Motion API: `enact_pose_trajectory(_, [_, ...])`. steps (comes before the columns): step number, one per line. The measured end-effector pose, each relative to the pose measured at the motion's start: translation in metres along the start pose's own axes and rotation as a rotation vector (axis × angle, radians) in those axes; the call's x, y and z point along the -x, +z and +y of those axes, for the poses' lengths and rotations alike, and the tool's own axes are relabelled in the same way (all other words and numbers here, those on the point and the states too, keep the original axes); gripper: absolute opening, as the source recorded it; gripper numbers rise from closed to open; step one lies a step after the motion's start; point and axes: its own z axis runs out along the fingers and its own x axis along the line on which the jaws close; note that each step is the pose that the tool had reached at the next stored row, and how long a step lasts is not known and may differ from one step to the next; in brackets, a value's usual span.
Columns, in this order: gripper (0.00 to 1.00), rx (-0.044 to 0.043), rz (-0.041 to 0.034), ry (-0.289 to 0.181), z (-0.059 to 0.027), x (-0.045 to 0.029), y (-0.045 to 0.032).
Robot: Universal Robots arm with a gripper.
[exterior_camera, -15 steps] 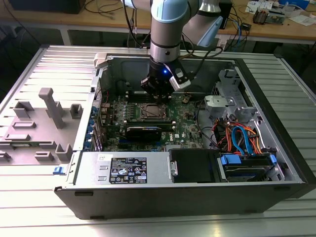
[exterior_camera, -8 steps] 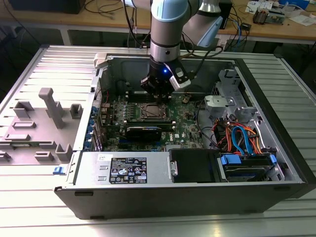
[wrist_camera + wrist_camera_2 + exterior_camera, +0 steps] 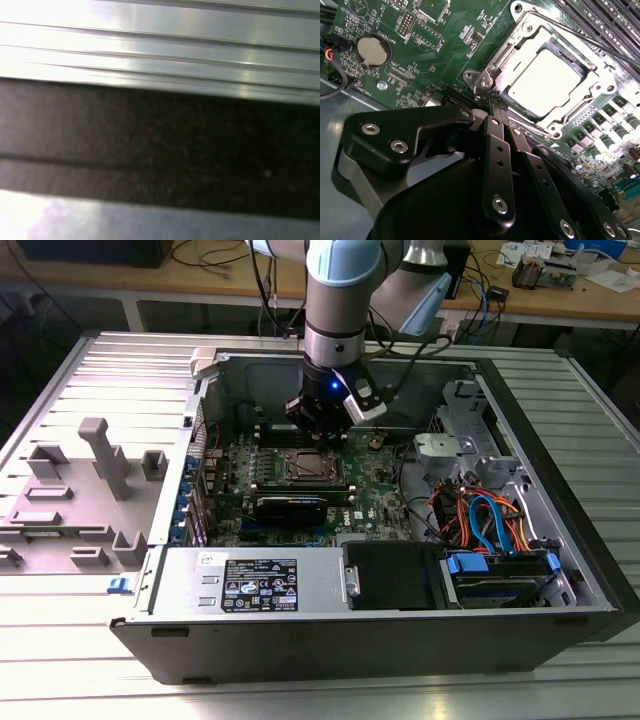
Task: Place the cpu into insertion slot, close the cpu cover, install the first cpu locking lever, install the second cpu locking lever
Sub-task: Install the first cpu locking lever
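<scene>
One robot arm reaches down into an open computer case (image 3: 560, 570) lying on a ribbed metal table (image 3: 90, 370), and its black gripper (image 3: 318, 420) hangs just above the green motherboard (image 3: 375, 490), at about twelve o'clock from the insertion slot (image 3: 305, 467) in the exterior view. In the second wrist view the gripper (image 3: 495, 102) has its two slim fingers (image 3: 496, 145) pressed together with no gap between them, gripping nothing, their tips resting at the corner of the socket by a hinge screw. The cpu (image 3: 547, 80) sits flat inside the insertion slot (image 3: 520, 37), its pale metal top glaring under the light, and the cpu cover (image 3: 600, 82) lies down over it, framing the chip (its square opening leaves the top exposed). A thin locking lever (image 3: 580, 37) runs along the far edge of the socket; whether it is latched I cannot tell. A round coin battery (image 3: 373, 50) sits on the board at roughly ten o'clock from the fingertips. Long black memory slots (image 3: 605, 25) run beside the socket. A grey plastic fixture (image 3: 95, 490) stands on the table at nine o'clock from the case.
</scene>
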Motion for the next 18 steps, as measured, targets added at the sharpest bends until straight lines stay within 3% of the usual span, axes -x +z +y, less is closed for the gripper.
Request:
enact_pose_trajectory(10, [0.11,0.0002,0.0,0.002,-0.0015,-0.0001,0.0038])
enact_pose_trajectory(18, [0.11,0.0017,-0.0006,0.002,0.0022,0.0004,0.0047])
